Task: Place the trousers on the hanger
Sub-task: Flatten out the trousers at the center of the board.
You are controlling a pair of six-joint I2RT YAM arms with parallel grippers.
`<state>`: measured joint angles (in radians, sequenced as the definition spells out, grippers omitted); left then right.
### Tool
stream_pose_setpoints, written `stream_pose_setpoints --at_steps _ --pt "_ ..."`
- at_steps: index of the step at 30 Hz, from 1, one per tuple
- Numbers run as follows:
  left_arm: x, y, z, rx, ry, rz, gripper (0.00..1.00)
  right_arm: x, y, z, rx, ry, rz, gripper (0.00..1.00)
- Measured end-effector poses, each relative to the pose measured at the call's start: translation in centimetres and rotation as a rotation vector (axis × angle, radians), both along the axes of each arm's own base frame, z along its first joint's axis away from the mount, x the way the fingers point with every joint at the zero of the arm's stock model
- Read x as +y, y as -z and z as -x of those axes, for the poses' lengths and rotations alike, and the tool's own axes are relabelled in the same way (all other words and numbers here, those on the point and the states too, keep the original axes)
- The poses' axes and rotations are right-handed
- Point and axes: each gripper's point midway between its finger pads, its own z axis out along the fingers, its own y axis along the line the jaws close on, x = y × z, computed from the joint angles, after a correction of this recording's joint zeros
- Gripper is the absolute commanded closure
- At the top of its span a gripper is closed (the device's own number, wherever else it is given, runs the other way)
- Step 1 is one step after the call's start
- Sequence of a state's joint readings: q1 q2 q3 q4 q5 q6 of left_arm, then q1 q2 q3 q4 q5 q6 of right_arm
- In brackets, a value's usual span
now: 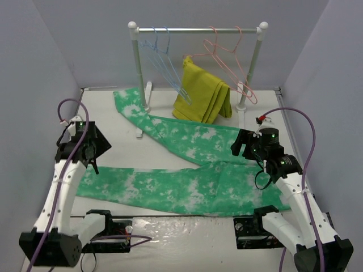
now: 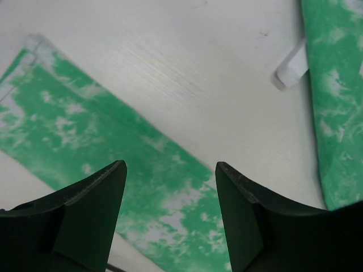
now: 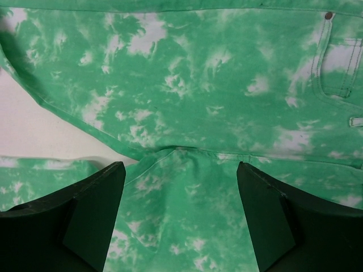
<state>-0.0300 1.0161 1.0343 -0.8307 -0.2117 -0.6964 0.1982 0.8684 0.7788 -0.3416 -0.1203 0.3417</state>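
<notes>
The green, white-blotched trousers [image 1: 187, 187] lie flat on the table in a V. One leg runs along the near edge and the other reaches to the far left, past the rack's foot. My left gripper [image 1: 92, 161] hovers open over the hem end of the near leg [image 2: 68, 130], with nothing between its fingers [image 2: 102, 198]. Above the crotch seam [image 3: 181, 150], near the waist end, my right gripper [image 1: 239, 148] is also open and empty. The light-blue hanger [image 1: 164, 62] hangs on the rail at the back, beside another like it.
A white clothes rack [image 1: 198, 29] stands at the back of the table, and its foot [image 2: 292, 68] shows beside the far leg. Pink wire hangers [image 1: 227, 54] hang on the right of the rail. A mustard-yellow folded garment [image 1: 203, 93] hangs below the rail.
</notes>
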Motion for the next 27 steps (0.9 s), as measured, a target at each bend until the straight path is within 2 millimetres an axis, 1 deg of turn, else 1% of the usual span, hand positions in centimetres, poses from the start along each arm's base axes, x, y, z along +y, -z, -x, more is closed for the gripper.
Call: stream_pose_setpoints --at_steps 2,4,6,10,13,17,19,22,23,25,27 --pt "-1.4 0.2 -2.8 0.008 0.047 0.025 0.39 0.0 0.0 0.0 0.000 0.000 0.000 0.23" --pt "-2.9 0.6 -6.2 0.009 0.086 0.032 0.39 0.0 0.0 0.0 0.000 0.000 0.001 0.23" --pt "-4.8 1.0 -9.4 0.018 0.131 0.015 0.39 0.0 0.0 0.0 -0.001 0.000 0.002 0.23" --pt "-9.0 0.5 -16.3 -0.050 0.171 -0.012 0.39 -0.2 -0.1 0.0 -0.006 0.005 0.006 0.23" --pt "-11.4 0.5 -20.2 -0.104 0.167 -0.032 0.39 -0.2 -0.2 0.0 -0.012 0.009 0.007 0.23" --pt "-13.0 2.0 -24.2 -0.146 0.143 -0.055 0.39 -0.3 -0.4 0.0 -0.020 0.014 0.008 0.22" --pt "-13.2 3.4 -25.5 -0.128 0.126 -0.078 0.39 -0.4 -0.5 0.0 -0.021 0.015 0.008 0.22" --pt "-13.9 5.1 -29.0 -0.146 0.109 -0.094 0.39 -0.4 -0.5 0.0 -0.022 0.014 0.009 0.22" --pt "-14.0 6.1 -29.7 -0.140 0.108 -0.102 0.39 -0.4 -0.5 0.0 -0.022 0.014 0.010 0.22" --pt "-14.0 7.7 -30.3 -0.122 0.099 -0.119 0.39 -0.4 -0.5 0.0 -0.022 0.013 0.012 0.22" --pt "-13.7 9.3 -30.5 -0.096 0.090 -0.138 0.39 -0.4 -0.4 0.1 -0.021 0.012 0.013 0.22"
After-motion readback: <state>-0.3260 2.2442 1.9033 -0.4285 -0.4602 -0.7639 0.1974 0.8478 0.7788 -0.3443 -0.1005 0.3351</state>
